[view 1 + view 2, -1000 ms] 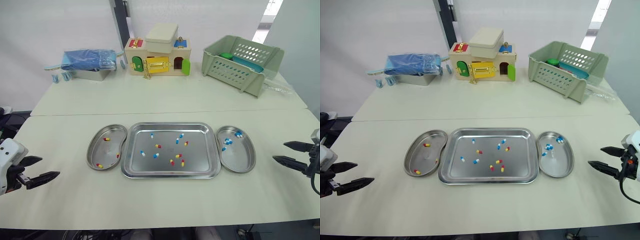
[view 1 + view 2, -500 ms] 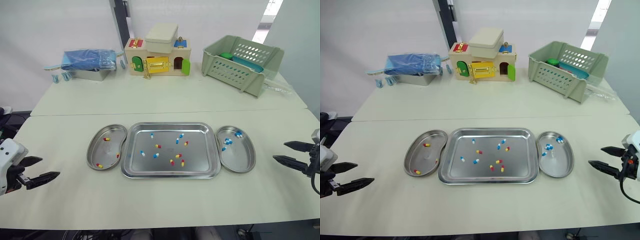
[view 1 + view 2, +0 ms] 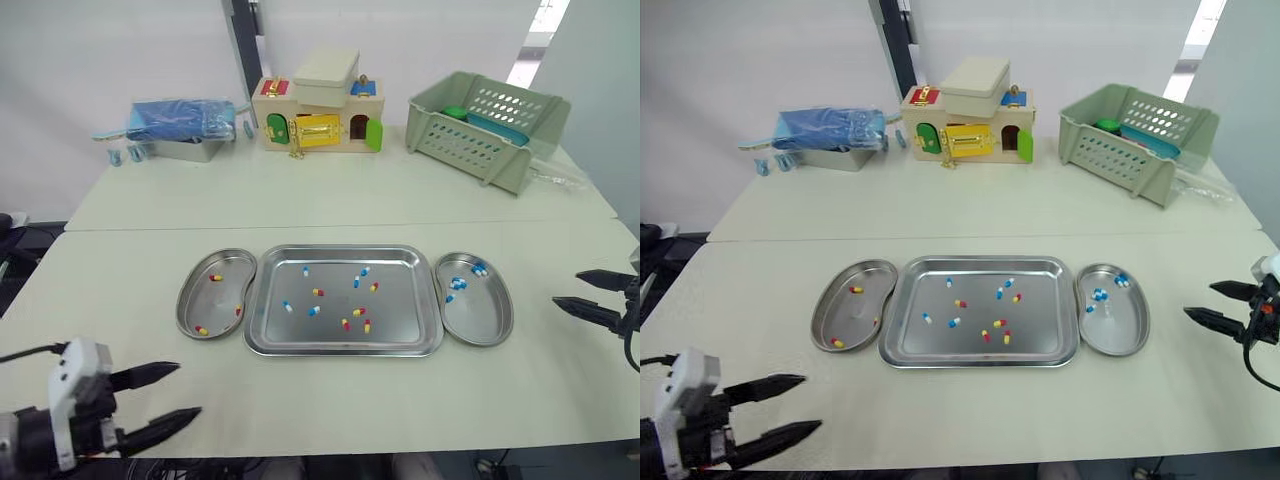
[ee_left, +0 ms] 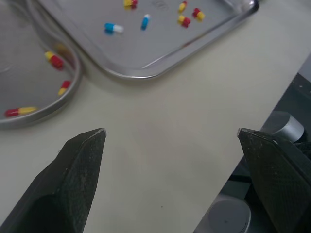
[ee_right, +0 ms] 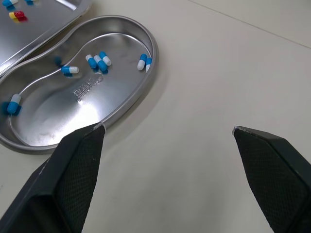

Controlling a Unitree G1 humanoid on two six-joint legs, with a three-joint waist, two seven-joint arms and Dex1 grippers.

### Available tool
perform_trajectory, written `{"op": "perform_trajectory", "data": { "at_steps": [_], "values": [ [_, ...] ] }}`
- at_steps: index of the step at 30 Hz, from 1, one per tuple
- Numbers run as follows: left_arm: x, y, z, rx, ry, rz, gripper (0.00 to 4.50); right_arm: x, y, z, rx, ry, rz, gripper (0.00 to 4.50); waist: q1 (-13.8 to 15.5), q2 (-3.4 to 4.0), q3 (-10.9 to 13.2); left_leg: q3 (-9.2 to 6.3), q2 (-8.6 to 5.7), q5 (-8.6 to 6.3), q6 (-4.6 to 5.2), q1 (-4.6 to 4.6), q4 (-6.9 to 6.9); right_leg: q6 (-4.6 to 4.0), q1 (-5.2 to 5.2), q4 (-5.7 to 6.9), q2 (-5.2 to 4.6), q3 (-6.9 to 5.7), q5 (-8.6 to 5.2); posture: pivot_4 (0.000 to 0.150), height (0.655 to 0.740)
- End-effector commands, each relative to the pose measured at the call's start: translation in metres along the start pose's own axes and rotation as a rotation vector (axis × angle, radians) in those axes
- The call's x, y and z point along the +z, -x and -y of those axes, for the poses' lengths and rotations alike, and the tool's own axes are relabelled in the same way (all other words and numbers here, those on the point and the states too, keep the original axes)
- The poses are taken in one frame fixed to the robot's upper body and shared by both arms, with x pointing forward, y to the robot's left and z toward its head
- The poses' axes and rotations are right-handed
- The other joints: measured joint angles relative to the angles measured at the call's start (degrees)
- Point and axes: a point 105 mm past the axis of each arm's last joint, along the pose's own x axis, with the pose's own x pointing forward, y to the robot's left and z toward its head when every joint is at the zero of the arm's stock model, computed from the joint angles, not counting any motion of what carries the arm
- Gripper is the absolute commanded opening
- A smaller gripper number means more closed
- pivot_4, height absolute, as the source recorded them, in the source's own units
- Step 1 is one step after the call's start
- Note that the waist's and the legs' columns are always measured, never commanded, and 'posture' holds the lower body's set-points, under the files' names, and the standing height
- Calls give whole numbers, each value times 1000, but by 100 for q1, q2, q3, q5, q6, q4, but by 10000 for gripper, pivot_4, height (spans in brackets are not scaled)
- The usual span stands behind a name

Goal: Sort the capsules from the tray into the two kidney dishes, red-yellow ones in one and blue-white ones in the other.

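A steel tray lies mid-table, holding several red-yellow capsules and several blue-white capsules. The left kidney dish touches the tray's left side and holds three red-yellow capsules. The right kidney dish holds several blue-white capsules. My left gripper is open and empty over the table's near edge, in front of the left dish. My right gripper is open and empty, to the right of the right dish. In the left wrist view the left gripper faces the tray's near corner.
At the back of the table stand a wooden toy house, a green plastic basket and a metal box with blue cloth. Bare table surface lies between the tray and the near edge.
My left gripper has swung in from the far left toward the table's near edge, closer to the left dish. The right gripper has shifted slightly away and outward, still open.
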Motion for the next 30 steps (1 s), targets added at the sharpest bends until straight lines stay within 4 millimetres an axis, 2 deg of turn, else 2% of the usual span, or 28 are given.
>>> {"op": "perform_trajectory", "data": {
  "at_steps": [1,4,9,13,21,30],
  "values": [
    [1,-19,22,-25,-128,127,45000,10,7,5,-15,47,4,44440,42,-2,-3,1,0,0,0,0,1,1,3,-4,0,0,1,1500,7400],
    [-8,-29,31,6,-155,203,45000,10,8,4,-17,47,6,44440,88,2,-6,11,1,0,0,-2,1,7,6,-19,0,3,7,1500,7400],
    [-2,-31,27,76,-222,308,45000,6,11,0,-23,38,12,44440,162,1,-8,10,0,-1,3,-5,2,12,12,-33,0,0,12,1500,7400],
    [-2,-31,33,40,-255,318,45000,3,10,-2,-23,30,11,44440,181,1,-8,10,-1,-3,6,-7,3,14,12,-38,-1,1,13,1500,7400],
    [2,-30,30,52,-278,338,45000,1,9,-6,-16,26,11,44440,178,2,-9,10,-1,-4,7,-6,2,14,12,-37,-1,0,13,1500,7400],
    [6,-32,34,58,-287,397,45000,1,10,-7,-5,30,6,44440,180,2,-9,10,-1,-3,6,-6,2,14,12,-37,-1,0,13,1500,7400]
  ]
}}
